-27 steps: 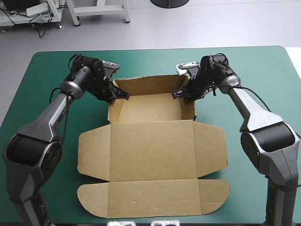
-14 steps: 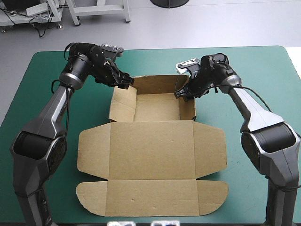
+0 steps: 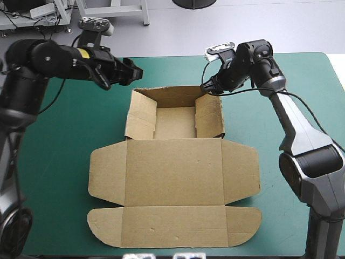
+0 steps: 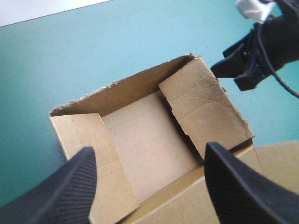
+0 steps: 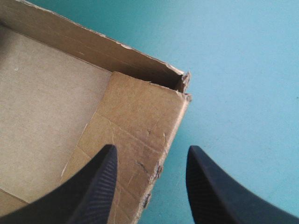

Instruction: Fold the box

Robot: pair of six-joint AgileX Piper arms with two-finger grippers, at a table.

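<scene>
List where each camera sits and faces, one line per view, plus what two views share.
High view: above and behind the robot, facing forward and down at the box on the teal-green cover; both arms, left claw, right claw show.
Left wrist view: above that wrist, looking into the box's tray; own open fingers.
Right wrist view: above that wrist, over the tray's far right corner; own open fingers.
Shared: both wrist views show the tray's right wall.

no text, brand, number or sign can be read. a small yellow sticker (image 3: 81, 52) sits on the left arm (image 3: 51, 58), beyond the far left corner of the box (image 3: 172, 172); any print on it is too small to make out.
</scene>
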